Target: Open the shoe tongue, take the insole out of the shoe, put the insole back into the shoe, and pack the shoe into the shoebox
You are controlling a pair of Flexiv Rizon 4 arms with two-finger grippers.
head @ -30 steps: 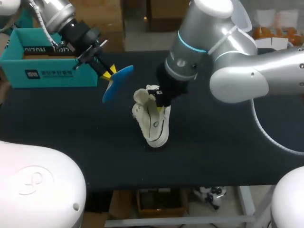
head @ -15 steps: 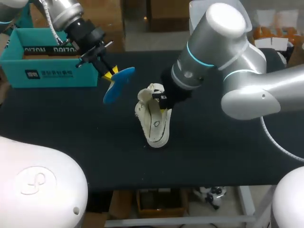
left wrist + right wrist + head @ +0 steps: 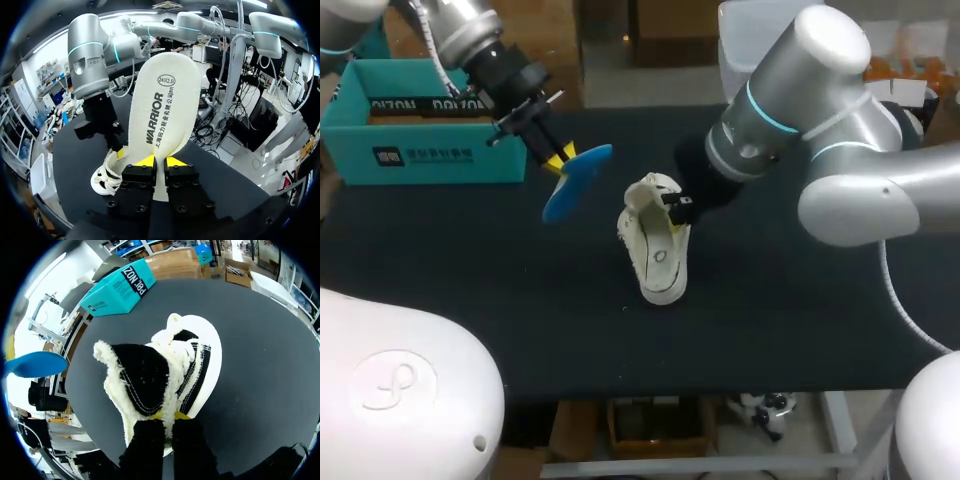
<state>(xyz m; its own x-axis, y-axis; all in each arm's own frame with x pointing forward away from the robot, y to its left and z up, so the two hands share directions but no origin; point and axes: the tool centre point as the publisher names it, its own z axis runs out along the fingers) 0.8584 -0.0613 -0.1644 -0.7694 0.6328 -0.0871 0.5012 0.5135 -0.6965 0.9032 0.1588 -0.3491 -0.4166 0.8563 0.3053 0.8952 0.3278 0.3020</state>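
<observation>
Black and matte, the table (image 3: 470,260) fills the head view, and the teal shoebox (image 3: 420,150) sits at its far left edge. My left hand (image 3: 558,158) holds the insole (image 3: 575,182) in the air just beside the box, with the blue underside showing. The white shoe (image 3: 658,250) rests near the middle, toe toward the far edge, and my right hand (image 3: 678,208) is at its opening.

From the left wrist, both yellow tips clamp the insole's narrow end, and its cream face stands upright ahead of the hand. The shoe lies on the dark table beyond, under my right arm (image 3: 92,65).

From the right wrist, the fingers are pinched together on the shoe's fleecy rim beside the folded-open black tongue (image 3: 135,375). The shoebox is at the table's far edge.
</observation>
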